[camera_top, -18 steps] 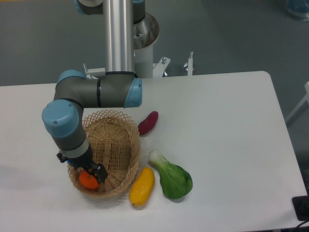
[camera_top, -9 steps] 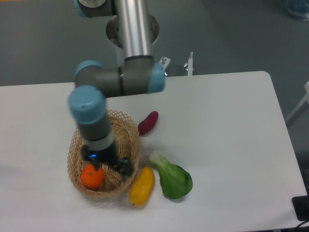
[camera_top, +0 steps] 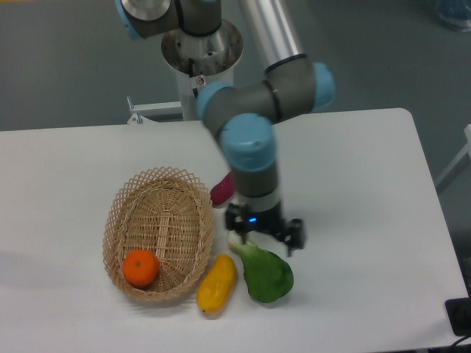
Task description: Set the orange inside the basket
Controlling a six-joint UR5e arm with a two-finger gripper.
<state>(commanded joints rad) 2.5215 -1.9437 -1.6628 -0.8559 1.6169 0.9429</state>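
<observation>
The orange (camera_top: 140, 268) is a small round bright-orange fruit lying inside the basket (camera_top: 159, 184), at its near left end. The basket is an oval tan wicker basket on the left of the white table. My gripper (camera_top: 266, 240) is well to the right of the basket, hanging just over the stem end of the green leafy vegetable (camera_top: 263, 269). Its fingers (camera_top: 296, 237) stand apart with nothing between them. The gripper is apart from the orange.
A yellow elongated fruit (camera_top: 216, 283) lies against the basket's near right side. A purple-red vegetable (camera_top: 221, 189) lies behind the arm's wrist, partly hidden. The arm's base (camera_top: 202, 55) stands behind the table's far edge.
The gripper has let go of the orange, which stays in the basket. The arm has swung out of the basket to the right and now hangs over the green vegetable.
</observation>
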